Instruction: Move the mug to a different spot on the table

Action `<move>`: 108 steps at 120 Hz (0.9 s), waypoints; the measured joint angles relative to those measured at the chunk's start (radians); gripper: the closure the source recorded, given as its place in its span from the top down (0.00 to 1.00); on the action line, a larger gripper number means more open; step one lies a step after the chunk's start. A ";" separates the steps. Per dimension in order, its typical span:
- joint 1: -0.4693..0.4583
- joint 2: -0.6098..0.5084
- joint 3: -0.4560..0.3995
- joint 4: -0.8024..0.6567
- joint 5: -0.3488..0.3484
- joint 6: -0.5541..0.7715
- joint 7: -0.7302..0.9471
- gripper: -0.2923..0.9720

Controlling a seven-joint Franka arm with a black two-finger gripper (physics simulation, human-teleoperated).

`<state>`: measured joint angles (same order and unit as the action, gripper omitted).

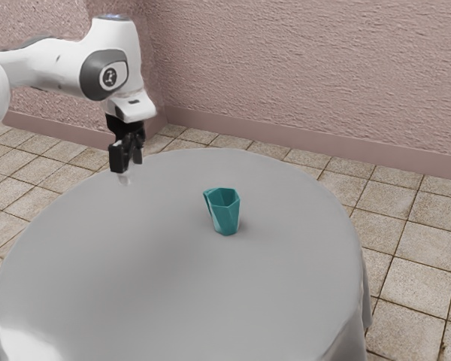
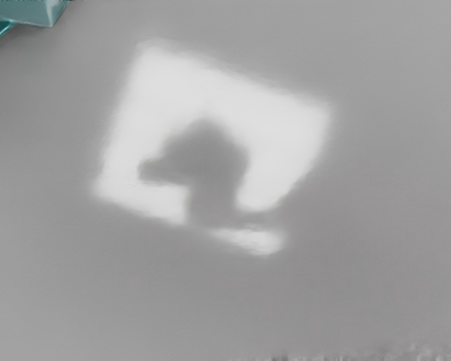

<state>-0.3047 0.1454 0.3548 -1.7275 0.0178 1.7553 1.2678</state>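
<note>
Exterior view first: the white seven-joint arm [image 1: 52,64] comes in from the upper left, and its black two-finger gripper [image 1: 125,174] hangs pointing straight down over the round table draped in grey cloth [image 1: 165,301]. It hovers above the table's 11 o'clock sector, clear of the surface and with nothing in its grasp. From this side angle I cannot tell whether the jaws are spread or pressed together.

The teal faceted mug [image 1: 223,210] stands upright with its mouth up, a little off the table's centre toward 1 o'clock. Seen from the mug, the gripper sits at about 10 o'clock, well apart, with a stretch of bare cloth between them. The mug's small handle bulges toward the exterior view's left. Around the table runs a beige tiled floor [image 1: 413,248], and behind it stands a pink rough-plastered wall [image 1: 323,68] with a darker skirting strip.

Now the wrist view: we look down at the grey cloth directly beneath the hand. A bright four-sided patch of light [image 2: 278,135] lies on it, with a dark shadow blob [image 2: 203,169] inside it. A sliver of the teal mug [image 2: 26,10] shows beyond one corner of the patch, apart from it and not touching it.
</note>
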 joint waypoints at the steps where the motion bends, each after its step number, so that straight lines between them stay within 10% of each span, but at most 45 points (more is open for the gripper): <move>1: 0.001 0.001 0.002 0.000 -0.002 0.001 0.014 0.77; 108: 0.021 0.397 0.018 0.299 -0.292 0.136 0.711 0.77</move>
<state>-0.2841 0.5424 0.3732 -1.4284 -0.2739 1.8913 1.9783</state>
